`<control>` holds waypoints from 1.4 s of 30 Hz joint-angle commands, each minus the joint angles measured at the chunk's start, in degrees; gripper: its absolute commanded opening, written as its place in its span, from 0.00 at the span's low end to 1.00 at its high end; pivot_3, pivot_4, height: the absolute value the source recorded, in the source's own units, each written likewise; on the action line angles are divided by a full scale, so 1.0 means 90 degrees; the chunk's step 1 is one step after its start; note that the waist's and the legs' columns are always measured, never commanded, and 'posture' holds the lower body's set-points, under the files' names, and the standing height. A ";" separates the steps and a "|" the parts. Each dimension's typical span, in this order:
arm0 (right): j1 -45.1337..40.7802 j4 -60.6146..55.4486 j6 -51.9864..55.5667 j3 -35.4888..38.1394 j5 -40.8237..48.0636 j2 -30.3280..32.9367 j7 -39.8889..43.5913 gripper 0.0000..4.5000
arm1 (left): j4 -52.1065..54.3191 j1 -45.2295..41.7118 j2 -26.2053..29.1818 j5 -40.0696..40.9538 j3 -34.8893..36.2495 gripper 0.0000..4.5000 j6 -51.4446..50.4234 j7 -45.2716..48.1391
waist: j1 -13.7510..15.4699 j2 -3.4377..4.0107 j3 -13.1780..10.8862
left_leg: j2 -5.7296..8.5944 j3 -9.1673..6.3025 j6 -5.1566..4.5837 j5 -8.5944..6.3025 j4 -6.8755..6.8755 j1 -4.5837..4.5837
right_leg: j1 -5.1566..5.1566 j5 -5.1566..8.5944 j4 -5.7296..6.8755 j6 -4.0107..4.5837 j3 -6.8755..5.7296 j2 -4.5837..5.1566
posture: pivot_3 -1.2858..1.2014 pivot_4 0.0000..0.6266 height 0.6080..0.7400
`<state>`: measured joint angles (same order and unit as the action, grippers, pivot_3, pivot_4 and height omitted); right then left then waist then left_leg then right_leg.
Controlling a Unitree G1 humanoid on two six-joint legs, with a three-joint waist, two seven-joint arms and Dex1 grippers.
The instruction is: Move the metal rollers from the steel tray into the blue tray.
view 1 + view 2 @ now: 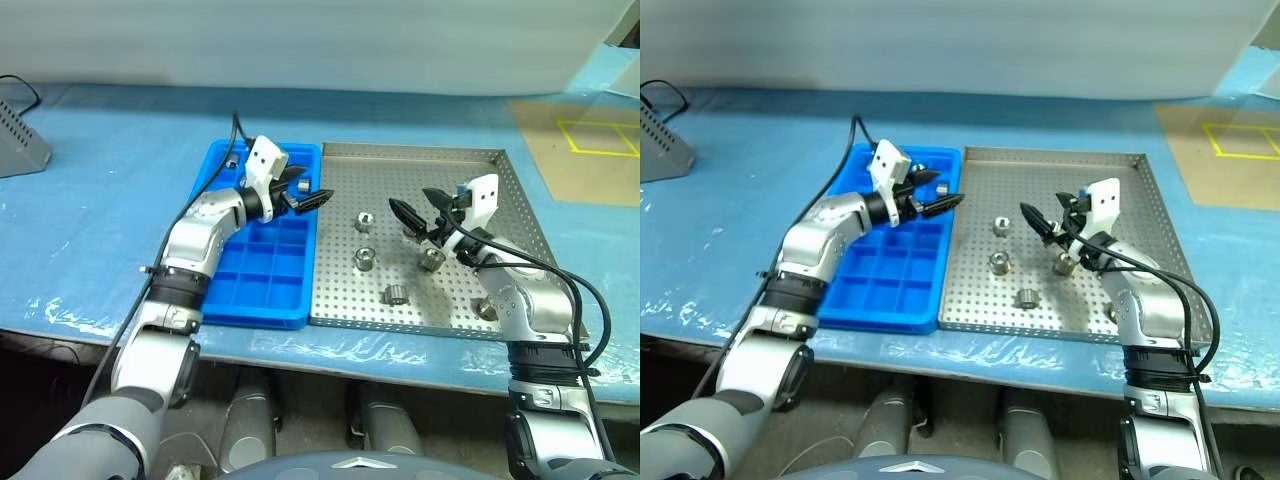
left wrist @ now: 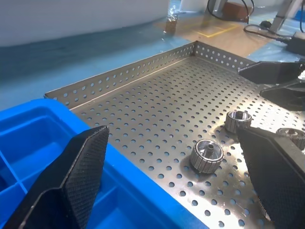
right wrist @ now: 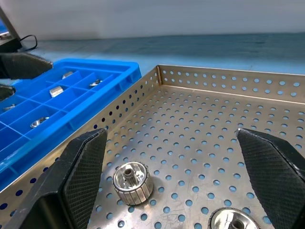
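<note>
The blue surface [image 1: 100, 220] held two trays side by side. On the left sat the blue tray [image 1: 262, 290], with a few small metal pieces in its far compartments. The left end effector [image 1: 305, 192] hung over its right edge, fingers spread wide and holding nothing. Next came the steel tray [image 1: 420, 160]. Six metal rollers [image 1: 365, 258] lay loose on its holed floor. The right end effector [image 1: 418, 210] hovered above them, also wide open and empty.
</note>
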<state>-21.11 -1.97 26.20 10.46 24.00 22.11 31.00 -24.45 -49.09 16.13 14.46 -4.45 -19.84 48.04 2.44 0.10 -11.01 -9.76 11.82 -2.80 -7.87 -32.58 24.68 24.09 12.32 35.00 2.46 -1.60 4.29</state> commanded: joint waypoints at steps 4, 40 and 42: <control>0.0241 -0.0675 -0.0119 0.0260 0.0145 -0.0106 -0.0345 0.99 | -0.2771 -0.2037 -0.0276 -0.0843 -0.0301 1.00 0.1577 0.0219 | -0.0032 0.0001 0.0001 | 0.0006 0.0000 -0.0006 -0.0003 -0.0005 0.0001 | -0.0009 -0.0005 -0.0011 -0.0008 0.0002 0.0002 | 0.39 0.24 1.00; 0.1359 -0.1383 -0.0575 0.0004 -0.0584 -0.0649 -0.1595 0.99 | -0.5978 -0.3133 -0.1431 -0.3725 -0.1264 1.00 0.2067 0.0236 | -0.0559 0.0003 0.0003 | 0.0008 0.0000 -0.0050 -0.0015 -0.0024 0.0017 | -0.0011 -0.0008 -0.0032 -0.0014 -0.0003 0.0004 | 0.29 0.24 1.00; 0.1385 -0.1377 -0.0603 -0.0018 -0.0661 -0.0657 -0.1628 0.99 | -0.5974 -0.3102 -0.1489 -0.3669 -0.1191 1.00 0.2028 0.0331 | -0.0555 0.0003 0.0003 | 0.0009 0.0000 -0.0051 -0.0016 -0.0025 0.0019 | -0.0011 -0.0008 -0.0032 -0.0014 -0.0003 0.0004 | 0.29 0.24 1.00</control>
<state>-8.88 -13.56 22.29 10.25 18.72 16.14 16.71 -78.60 -76.57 3.06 -19.08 -16.03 -1.36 50.73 -2.56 0.13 -10.99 -9.68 11.82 -3.27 -8.01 -32.82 24.86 23.99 12.25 34.71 2.33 -1.63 4.33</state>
